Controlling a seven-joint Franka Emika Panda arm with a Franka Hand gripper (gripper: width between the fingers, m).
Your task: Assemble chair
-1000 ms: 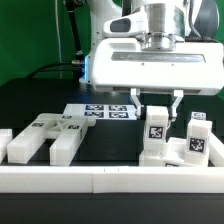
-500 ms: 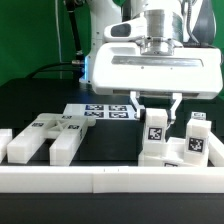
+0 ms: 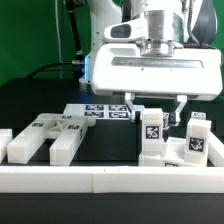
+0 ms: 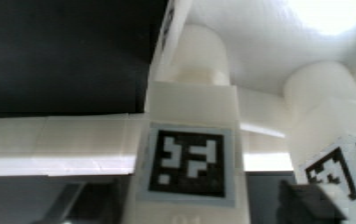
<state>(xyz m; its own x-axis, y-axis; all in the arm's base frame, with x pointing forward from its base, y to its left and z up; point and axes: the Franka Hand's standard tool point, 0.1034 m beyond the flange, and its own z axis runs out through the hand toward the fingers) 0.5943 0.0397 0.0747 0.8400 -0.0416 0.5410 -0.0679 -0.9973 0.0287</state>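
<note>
Jaws still parted; end effector (image 3: 155, 106) open astride chair post (image 3: 152, 135); loose pieces (image 3: 45, 135) only in exterior view

Exterior view. The border rail (image 3: 100, 178) runs along the front. Behind it, at the view's left, flat chair pieces (image 3: 45, 135) lie side by side on the table (image 3: 110, 148), and the marker board (image 3: 100, 112) lies farther back. At the right, an upright block (image 3: 152, 135) stands between the spread fingers of the gripper (image 3: 155, 108). A second upright block (image 3: 198, 135) stands near it, farther right.

Flat marker board (image 3: 100, 112) on black table (image 3: 40, 100); long white border rail (image 3: 90, 178) across foreground.
</note>
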